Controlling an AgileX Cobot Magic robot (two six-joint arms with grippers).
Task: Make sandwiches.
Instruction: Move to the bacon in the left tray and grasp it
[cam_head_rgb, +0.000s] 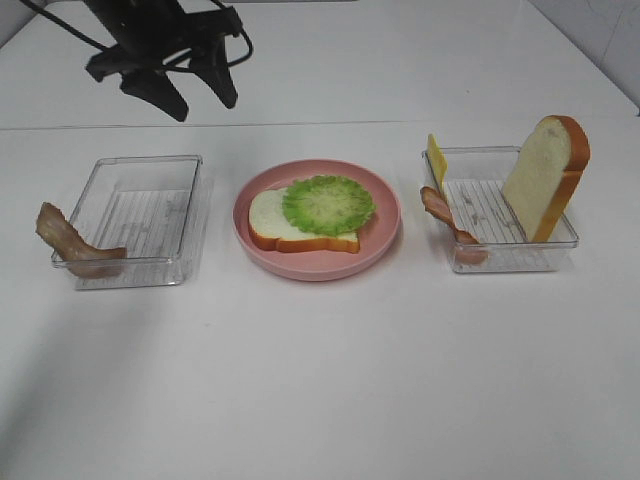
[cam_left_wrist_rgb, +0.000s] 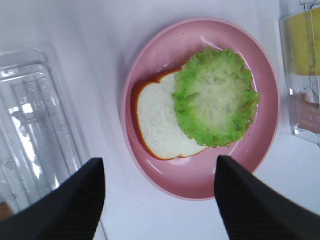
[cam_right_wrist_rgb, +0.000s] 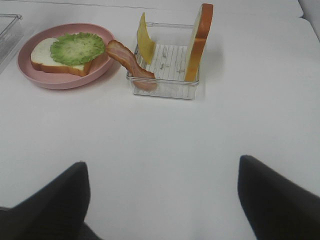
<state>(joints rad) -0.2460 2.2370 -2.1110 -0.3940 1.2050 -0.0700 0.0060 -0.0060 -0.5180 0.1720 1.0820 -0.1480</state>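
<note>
Sandwich (cam_head_rgb: 305, 215) is sitting half-built on pink plate (cam_head_rgb: 300, 268): btm bread slice (cam_head_rgb: 268, 222) w/ lettuce (cam_head_rgb: 328, 204) overhanging one side. L gripper (cam_head_rgb: 203, 103) is hovering above and behind, jaws spread, empty. R gripper (cam_right_wrist_rgb: 162, 200) is likewise released.

Risks:
- Bacon (cam_head_rgb: 447, 222) is draping over right tray (cam_head_rgb: 520, 262) rim, so lifting it is likely dragging or tipping the tray.
- Off-centre lettuce is inviting upper layers to slide.

Matte black left hand (cam_head_rgb: 204, 104), two wedge-shaped fingers (cam_left_wrist_rgb: 75, 205) tapering to blunt tips, fine ribbed lines across them, thin black cables (cam_head_rgb: 60, 25) looping behind, right hand (cam_right_wrist_rgb: 162, 162) equally black
</note>
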